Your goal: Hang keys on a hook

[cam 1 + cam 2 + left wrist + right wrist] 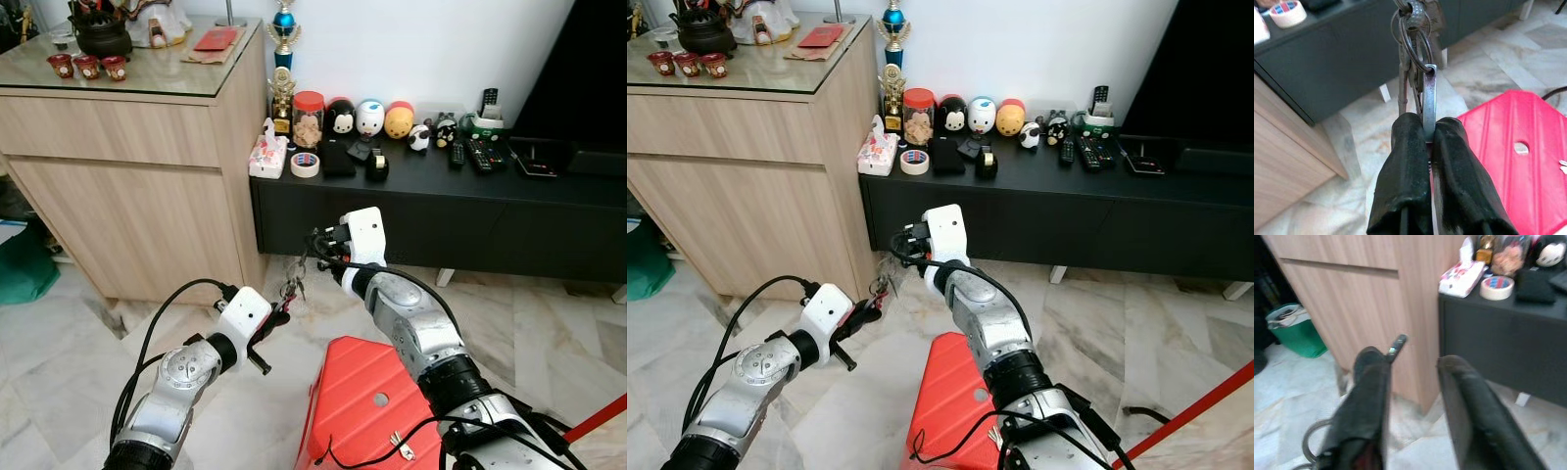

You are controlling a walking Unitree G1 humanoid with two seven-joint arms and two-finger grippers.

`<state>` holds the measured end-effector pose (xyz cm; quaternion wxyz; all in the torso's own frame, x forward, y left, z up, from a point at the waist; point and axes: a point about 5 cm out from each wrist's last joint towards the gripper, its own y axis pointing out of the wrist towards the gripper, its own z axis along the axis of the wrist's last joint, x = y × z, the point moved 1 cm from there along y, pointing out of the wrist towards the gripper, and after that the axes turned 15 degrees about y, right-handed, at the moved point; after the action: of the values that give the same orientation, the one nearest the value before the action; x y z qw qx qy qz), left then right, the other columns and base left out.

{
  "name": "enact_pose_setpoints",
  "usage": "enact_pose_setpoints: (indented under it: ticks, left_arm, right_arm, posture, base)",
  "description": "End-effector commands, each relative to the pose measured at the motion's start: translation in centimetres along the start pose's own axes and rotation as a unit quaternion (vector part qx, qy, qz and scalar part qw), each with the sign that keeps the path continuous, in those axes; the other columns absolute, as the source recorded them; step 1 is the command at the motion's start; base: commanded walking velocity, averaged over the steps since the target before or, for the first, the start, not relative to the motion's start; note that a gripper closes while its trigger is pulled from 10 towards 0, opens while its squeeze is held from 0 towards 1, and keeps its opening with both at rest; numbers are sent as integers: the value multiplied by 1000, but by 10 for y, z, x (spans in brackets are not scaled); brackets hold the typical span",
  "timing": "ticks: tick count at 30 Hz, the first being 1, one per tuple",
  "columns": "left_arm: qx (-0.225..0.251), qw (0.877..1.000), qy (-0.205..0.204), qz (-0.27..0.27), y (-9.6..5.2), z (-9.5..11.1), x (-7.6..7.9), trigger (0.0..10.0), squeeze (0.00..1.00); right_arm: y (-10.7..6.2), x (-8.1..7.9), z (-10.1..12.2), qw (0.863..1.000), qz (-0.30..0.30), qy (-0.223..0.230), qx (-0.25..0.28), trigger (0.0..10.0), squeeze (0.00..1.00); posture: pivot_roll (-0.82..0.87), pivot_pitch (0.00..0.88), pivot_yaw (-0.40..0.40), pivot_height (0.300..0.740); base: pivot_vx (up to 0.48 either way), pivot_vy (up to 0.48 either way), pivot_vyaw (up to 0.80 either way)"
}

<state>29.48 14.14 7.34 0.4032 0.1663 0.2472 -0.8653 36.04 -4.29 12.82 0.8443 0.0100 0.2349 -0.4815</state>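
The keys [1415,58] are pinched by a flat metal tab in the closed left hand [277,315], their long axis running up toward one o'clock, where the spread right hand [318,245] is held just above them.

no legible text, labels, brands or numbers on anything

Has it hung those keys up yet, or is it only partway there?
Partway. Done: the left gripper has its black fingers pinched on the bunch of metal keys on a ring. In hand: both arms hold up before the black low cabinet, right gripper open. Left: hanging; I can't make out a hook.
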Motion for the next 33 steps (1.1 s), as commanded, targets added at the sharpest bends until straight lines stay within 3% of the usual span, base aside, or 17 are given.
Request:
enact_pose_setpoints:
  ticks: [1,7,8,15,23,26,27,28,29,30,31,32,33]
  left_arm:
    - [-21,1000,5,-18,-3,-7,5,0,0]
    - [-20,1000,9,-22,-3,-6,6,0,0]
    - [-21,999,9,-24,-3,-6,6,0,0]
    - [-24,999,10,-25,-4,-6,5,0,0]
    - [-27,999,10,-23,-6,-7,4,0,0]
    - [-35,999,13,-13,-9,-9,0,0,0]
    - [-50,999,17,11,-11,-14,-7,0,0]
    - [-58,998,14,28,-14,-18,-11,6549,0]
    - [-58,998,14,28,-14,-18,-11,6549,0]
    - [-68,996,-2,62,-19,-24,-19,10000,0]
    - [-72,994,-12,77,-22,-27,-22,10000,0]
    - [-72,994,-12,77,-22,-27,-22,10000,0]
    - [-81,989,-39,114,-28,-35,-28,10000,0]
  right_arm:
    - [1,-8,10,999,28,-28,-5,10000,1000]
    - [-2,-15,-9,993,73,-55,-71,10000,1000]
    - [-3,-15,-10,993,74,-55,-74,10000,12]
    - [-4,-10,-9,993,66,-49,-86,10000,0]
    - [-6,0,-9,986,45,-131,-96,10000,0]
    - [-7,13,7,989,5,-136,-55,10000,0]
    - [-10,25,16,993,-25,-114,-25,10000,0]
    - [-14,40,21,994,-61,-95,-4,10000,0]
    - [-14,40,21,994,-61,-95,-4,10000,0]
    - [-24,67,25,989,-127,-70,25,10000,0]
    - [-30,79,26,986,-153,-64,35,10000,0]
    - [-30,79,26,986,-153,-64,35,10000,0]
    - [-42,101,21,979,-194,-42,41,10000,0]
  posture:
    - [71,0,-51,740]
    - [71,0,-51,740]
    - [71,0,-50,740]
    - [71,0,-51,740]
    - [74,0,-53,740]
    - [80,0,-54,740]
    - [84,0,-54,740]
    - [85,0,-55,740]
    - [85,0,-55,740]
    - [91,0,-53,740]
    - [91,0,-53,740]
    - [91,0,-53,740]
    - [84,0,-47,740]
  base:
    - [0,0,0]
    - [0,0,0]
    - [0,0,0]
    - [0,0,0]
    - [0,0,0]
    - [0,0,0]
    - [0,0,0]
    - [0,0,0]
    - [0,0,0]
    - [0,0,0]
    - [0,0,0]
    - [0,0,0]
    - [0,0,0]
